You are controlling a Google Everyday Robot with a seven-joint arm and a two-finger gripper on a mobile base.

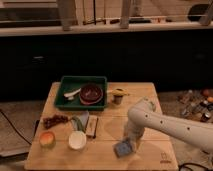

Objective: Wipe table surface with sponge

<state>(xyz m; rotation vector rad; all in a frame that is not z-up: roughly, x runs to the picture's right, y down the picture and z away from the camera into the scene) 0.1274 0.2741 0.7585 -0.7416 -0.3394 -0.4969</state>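
Note:
The sponge (123, 148) is a small blue-grey pad lying flat on the table surface (150, 95), near the front edge and right of centre. My gripper (130, 140) comes down from the white arm (170, 125) that reaches in from the right. It is shut on the sponge's upper right side and presses it onto the wood. The table surface is light wooden planks.
A green tray (67, 85) with a dark red bowl (91, 93) stands at the back left. A small cup (118, 96) stands beside it. A white cup (77, 140), a light tan block (92, 127), an orange fruit (47, 139) and dark red fruit (54, 120) are at the front left. Bottles (200, 105) stand on the floor at right.

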